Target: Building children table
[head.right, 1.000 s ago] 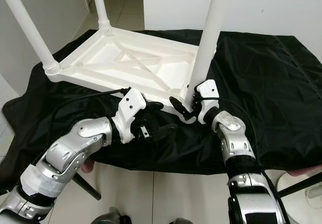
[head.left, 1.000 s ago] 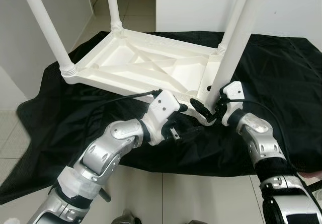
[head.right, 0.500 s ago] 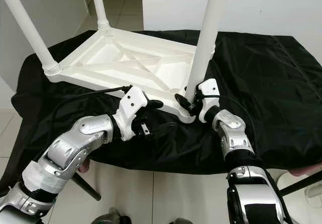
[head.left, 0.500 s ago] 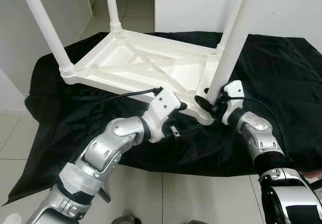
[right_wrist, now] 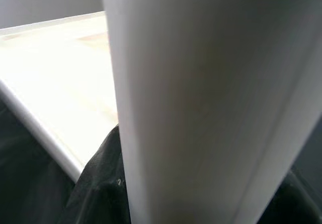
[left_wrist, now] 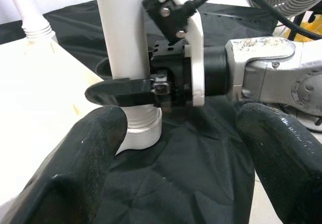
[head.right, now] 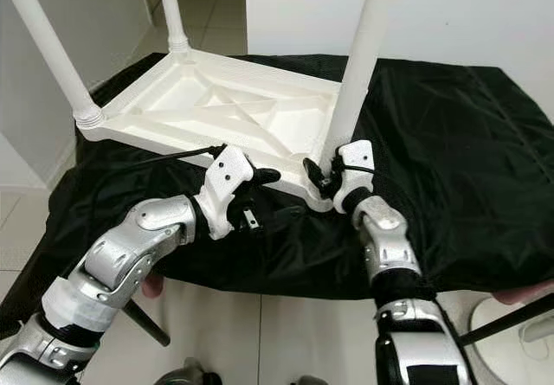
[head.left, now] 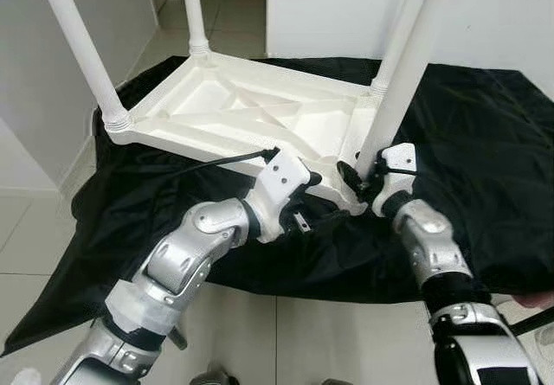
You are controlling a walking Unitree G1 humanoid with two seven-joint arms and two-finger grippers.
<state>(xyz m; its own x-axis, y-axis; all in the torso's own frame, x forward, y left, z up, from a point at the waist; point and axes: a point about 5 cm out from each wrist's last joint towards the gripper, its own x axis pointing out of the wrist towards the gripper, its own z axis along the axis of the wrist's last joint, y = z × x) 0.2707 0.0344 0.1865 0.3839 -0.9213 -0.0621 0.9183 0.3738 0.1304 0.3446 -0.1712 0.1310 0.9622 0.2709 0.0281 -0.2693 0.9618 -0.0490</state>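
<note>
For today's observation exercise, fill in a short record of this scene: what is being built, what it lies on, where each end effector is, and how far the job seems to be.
Item: white plastic table, upside down, legs up
Surface: black cloth
Right end effector: closed around the base of the near right leg
Left end effector: open, at the table's near edge, beside that leg
Legs standing: four visible in their corner sockets
Stage: last leg apparently being seated

White table (head.left: 260,112) upside down, legs up
</note>
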